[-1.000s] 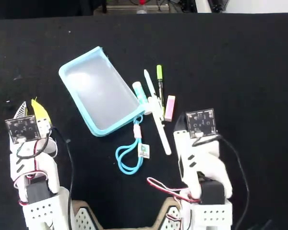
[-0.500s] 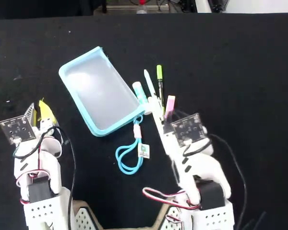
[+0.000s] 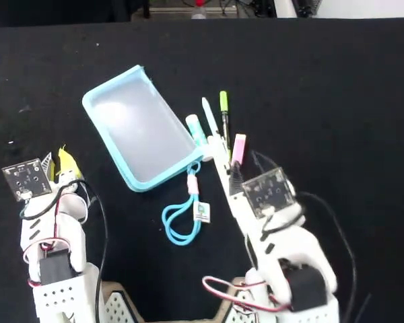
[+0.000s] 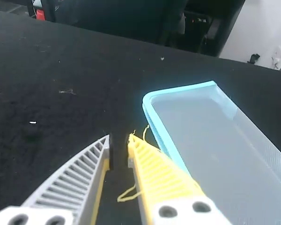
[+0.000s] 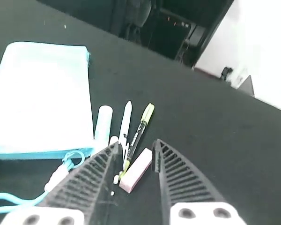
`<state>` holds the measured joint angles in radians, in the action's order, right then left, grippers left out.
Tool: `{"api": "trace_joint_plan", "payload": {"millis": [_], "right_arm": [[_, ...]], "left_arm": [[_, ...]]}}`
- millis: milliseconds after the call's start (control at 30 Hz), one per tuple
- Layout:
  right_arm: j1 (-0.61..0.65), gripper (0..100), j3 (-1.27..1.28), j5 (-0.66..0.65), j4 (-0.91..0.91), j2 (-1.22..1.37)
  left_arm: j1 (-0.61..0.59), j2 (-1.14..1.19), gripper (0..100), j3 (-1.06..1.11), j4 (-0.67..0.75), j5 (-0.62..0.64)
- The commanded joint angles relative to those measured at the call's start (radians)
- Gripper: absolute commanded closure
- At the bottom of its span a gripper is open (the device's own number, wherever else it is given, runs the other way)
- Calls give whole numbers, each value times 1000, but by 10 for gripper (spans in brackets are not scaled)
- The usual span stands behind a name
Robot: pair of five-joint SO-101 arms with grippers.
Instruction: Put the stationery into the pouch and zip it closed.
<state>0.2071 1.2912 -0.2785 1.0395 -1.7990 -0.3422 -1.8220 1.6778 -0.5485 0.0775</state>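
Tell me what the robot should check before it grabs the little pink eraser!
1. Right gripper open: ok, its jaws stand apart.
2. Pink eraser lined up: ok, the right wrist view shows it in the gap between the jaws.
3. Room around the eraser: not ok, the green-capped pen lies close beside it and could get nudged.
4. Pouch unzipped and ready: cannot tell, the zip's state is not clear from here.
5. Left gripper out of the way: ok, it sits by the pouch's corner, holding nothing.
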Motion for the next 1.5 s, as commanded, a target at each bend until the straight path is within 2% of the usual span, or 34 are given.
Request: {"api": "trace_joint_plan", "payload": {"millis": [0,167,233,500,667,967,1133,1333,1467], "right_arm": [[8,879,-206,-8,68,-25],[14,879,-394,6,146,239],[44,878,-427,51,146,358],[298,876,-424,184,58,739],[308,875,-343,279,-91,883],[331,874,-302,299,-198,1184],[404,874,-323,473,-199,1288],[402,871,-320,486,-227,1342],[402,791,-311,485,-296,1400]], "left_arm": [[13,3,923,21,-2,0],[13,6,923,21,-2,0],[13,6,923,21,-2,-2],[13,9,924,21,-2,-2],[12,11,924,21,-3,-2],[12,11,924,22,-3,-2],[12,8,924,22,-20,-2],[12,5,924,22,-29,-2],[12,5,924,22,-31,-2]]}}
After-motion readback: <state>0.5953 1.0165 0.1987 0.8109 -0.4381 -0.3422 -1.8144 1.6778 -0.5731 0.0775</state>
